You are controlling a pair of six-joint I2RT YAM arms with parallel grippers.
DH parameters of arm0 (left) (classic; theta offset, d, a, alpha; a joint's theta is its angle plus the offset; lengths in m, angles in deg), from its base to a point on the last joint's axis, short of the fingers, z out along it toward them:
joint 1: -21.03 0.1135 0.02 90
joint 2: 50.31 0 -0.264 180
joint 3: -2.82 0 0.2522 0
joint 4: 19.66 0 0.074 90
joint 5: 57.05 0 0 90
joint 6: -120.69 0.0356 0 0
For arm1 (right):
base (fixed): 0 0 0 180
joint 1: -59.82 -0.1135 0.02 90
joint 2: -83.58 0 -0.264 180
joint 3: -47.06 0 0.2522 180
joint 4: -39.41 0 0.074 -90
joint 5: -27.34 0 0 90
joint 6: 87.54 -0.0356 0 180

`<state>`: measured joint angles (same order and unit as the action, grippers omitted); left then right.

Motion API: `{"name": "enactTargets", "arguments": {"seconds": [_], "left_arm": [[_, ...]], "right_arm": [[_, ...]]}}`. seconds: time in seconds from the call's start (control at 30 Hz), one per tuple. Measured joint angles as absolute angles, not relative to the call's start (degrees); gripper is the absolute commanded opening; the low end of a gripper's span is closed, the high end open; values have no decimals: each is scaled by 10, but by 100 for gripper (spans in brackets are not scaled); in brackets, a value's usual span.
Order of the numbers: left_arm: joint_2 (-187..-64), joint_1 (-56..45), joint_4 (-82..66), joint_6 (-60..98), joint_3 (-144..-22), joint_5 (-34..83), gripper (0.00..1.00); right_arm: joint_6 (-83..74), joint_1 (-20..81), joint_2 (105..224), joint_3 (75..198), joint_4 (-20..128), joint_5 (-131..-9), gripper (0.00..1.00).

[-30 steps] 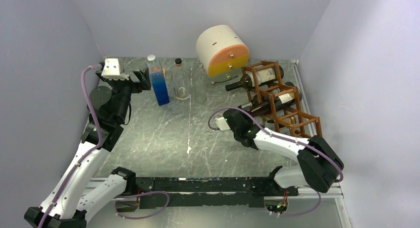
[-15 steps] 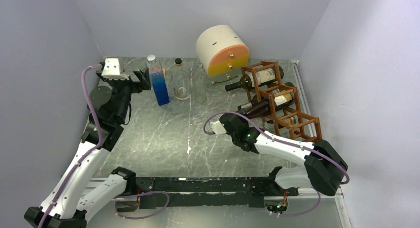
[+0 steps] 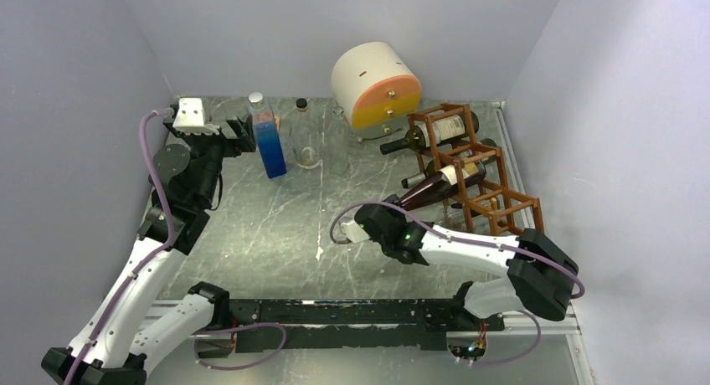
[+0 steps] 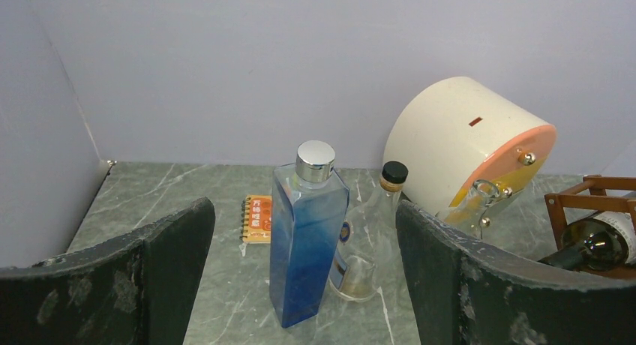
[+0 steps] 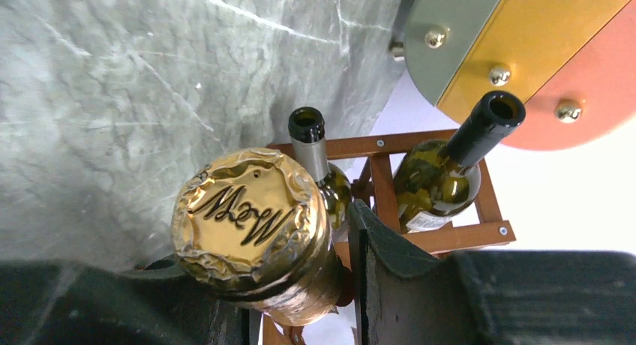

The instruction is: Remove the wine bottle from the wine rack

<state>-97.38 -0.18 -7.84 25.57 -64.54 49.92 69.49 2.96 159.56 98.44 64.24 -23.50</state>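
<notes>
The reddish-brown wooden wine rack [image 3: 496, 202] stands at the right, also seen in the right wrist view [image 5: 457, 238]. My right gripper [image 3: 398, 212] is shut on the neck of a dark wine bottle [image 3: 435, 185] with a gold foil cap [image 5: 251, 212]. The bottle slants out of the rack toward the left, its rear end still among the bars. In the right wrist view my right gripper [image 5: 296, 266] clamps just under the cap. Two other bottles [image 5: 319, 146] [image 5: 480, 127] lie in the rack. My left gripper [image 3: 243, 134] is open and empty at the far left.
A tall blue bottle [image 3: 270, 146] [image 4: 307, 240] and a clear glass bottle [image 3: 308, 146] [image 4: 367, 240] stand just ahead of my left gripper [image 4: 304, 217]. A cream drum with an orange face [image 3: 374, 84] stands at the back. A small orange notepad [image 4: 259, 218] lies behind the blue bottle.
My right gripper has moved left and toward the near edge with the bottle's neck in it, drawing the bottle further out of the rack. The left arm has not moved.
</notes>
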Motion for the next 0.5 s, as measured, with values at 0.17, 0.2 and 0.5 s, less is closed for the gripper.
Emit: {"name": "enactTargets", "arguments": {"seconds": [0.17, 0.2, 0.5], "left_arm": [[-974, -2, -78, 256, -645, 499, 94], [-974, -2, -78, 256, -645, 499, 94], [-974, -2, -78, 255, -645, 499, 94]], "right_arm": [[680, 4, 1598, 988, 653, -234, 0], [676, 1, 1598, 990, 655, -233, 0], [645, -30, 1590, 1007, 655, -220, 0]]}}
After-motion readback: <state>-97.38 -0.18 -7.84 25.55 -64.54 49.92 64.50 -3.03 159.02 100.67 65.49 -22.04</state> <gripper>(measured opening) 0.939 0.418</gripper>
